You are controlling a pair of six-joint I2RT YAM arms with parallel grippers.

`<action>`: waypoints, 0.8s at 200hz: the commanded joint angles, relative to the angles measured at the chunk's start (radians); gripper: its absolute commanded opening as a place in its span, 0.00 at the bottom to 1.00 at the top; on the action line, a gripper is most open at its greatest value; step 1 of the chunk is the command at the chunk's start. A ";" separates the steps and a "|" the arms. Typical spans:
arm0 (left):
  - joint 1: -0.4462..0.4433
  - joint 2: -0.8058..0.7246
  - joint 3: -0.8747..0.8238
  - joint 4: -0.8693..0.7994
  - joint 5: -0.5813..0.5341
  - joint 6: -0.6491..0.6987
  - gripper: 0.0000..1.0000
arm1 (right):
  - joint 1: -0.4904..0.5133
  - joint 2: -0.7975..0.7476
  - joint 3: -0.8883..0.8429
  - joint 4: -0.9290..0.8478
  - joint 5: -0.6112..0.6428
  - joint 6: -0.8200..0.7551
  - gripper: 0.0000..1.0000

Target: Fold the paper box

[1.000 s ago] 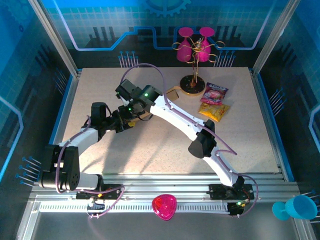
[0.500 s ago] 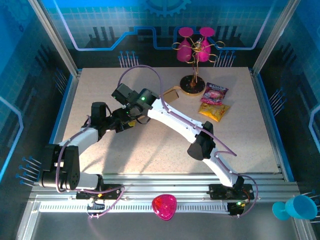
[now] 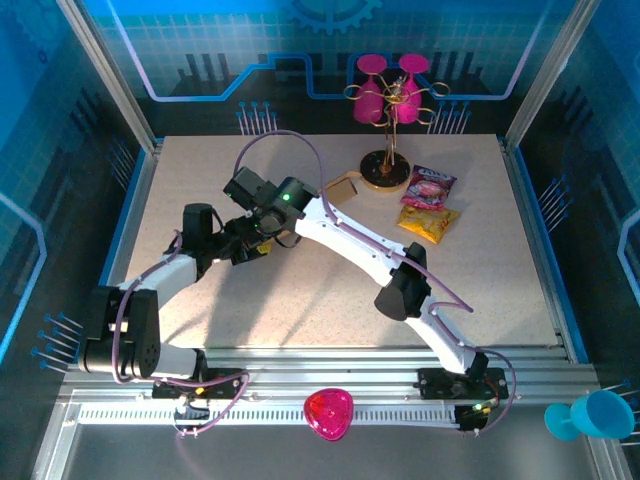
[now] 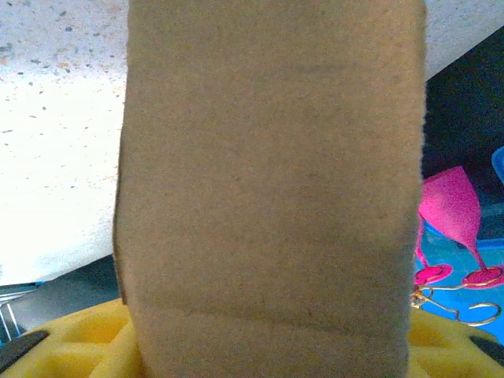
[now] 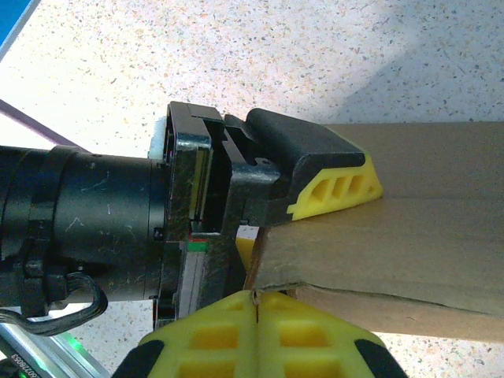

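The paper box (image 4: 268, 181) is plain brown cardboard with a crease near its lower end. It runs up the middle of the left wrist view. My left gripper (image 4: 268, 350) is shut on it, yellow fingers (image 4: 87, 339) at both sides. In the right wrist view one left pad (image 5: 335, 185) lies on top of the box (image 5: 409, 228). My right gripper (image 5: 256, 303) is shut, its tips touching the box's lower corner edge. From above, both grippers meet left of centre: left gripper (image 3: 256, 240), right gripper (image 3: 243, 186). A brown flap (image 3: 343, 188) pokes out behind the right arm.
A wire stand (image 3: 385, 172) carrying pink glasses (image 3: 388, 95) stands at the back, right beside the flap. Two snack bags (image 3: 428, 186) (image 3: 430, 220) lie to its right. A pink object (image 3: 329, 412) and a blue cup (image 3: 595, 415) sit off the table's near edge.
The right wrist has turned slightly but barely moved, and the visible brown flap stayed in place. In the last half second hardly anything has moved.
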 commanded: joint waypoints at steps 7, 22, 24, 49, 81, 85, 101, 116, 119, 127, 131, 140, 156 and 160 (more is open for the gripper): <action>0.001 0.024 0.021 -0.083 0.001 -0.072 0.52 | -0.011 -0.022 0.038 -0.013 0.007 -0.040 0.00; 0.001 0.025 0.020 -0.087 0.002 -0.067 0.54 | -0.014 -0.022 0.039 -0.018 0.000 -0.051 0.00; 0.001 0.025 0.020 -0.086 0.002 -0.067 0.54 | -0.016 -0.022 0.039 -0.018 -0.001 -0.053 0.00; 0.001 0.027 0.012 -0.083 0.008 -0.063 0.58 | -0.021 -0.024 0.045 -0.027 -0.012 -0.068 0.00; 0.001 0.028 0.003 -0.069 0.010 -0.066 0.59 | -0.022 -0.031 0.050 -0.024 -0.025 -0.080 0.00; 0.001 0.029 0.003 -0.068 0.011 -0.066 0.60 | -0.023 -0.032 0.051 -0.023 -0.027 -0.081 0.00; 0.001 0.031 0.006 -0.069 0.015 -0.063 0.61 | -0.024 -0.035 0.057 -0.023 -0.036 -0.084 0.00; 0.001 0.027 0.004 -0.071 0.014 -0.060 0.62 | -0.024 -0.035 0.059 -0.023 -0.035 -0.090 0.00; 0.001 0.028 0.003 -0.070 0.014 -0.060 0.62 | -0.024 -0.035 0.059 -0.023 -0.035 -0.092 0.00; 0.002 0.026 0.003 -0.073 0.014 -0.059 0.62 | -0.025 -0.033 0.058 -0.026 -0.033 -0.097 0.00; 0.001 0.026 0.003 -0.073 0.016 -0.058 0.62 | -0.025 -0.031 0.059 -0.027 -0.033 -0.100 0.00; 0.001 0.025 0.001 -0.072 0.016 -0.058 0.62 | -0.025 -0.029 0.057 -0.030 -0.029 -0.103 0.00; 0.001 0.022 -0.002 -0.069 0.014 -0.059 0.60 | -0.027 -0.025 0.054 -0.033 -0.030 -0.103 0.00; 0.000 0.021 -0.003 -0.069 0.015 -0.061 0.59 | -0.027 -0.025 0.053 -0.032 -0.030 -0.104 0.00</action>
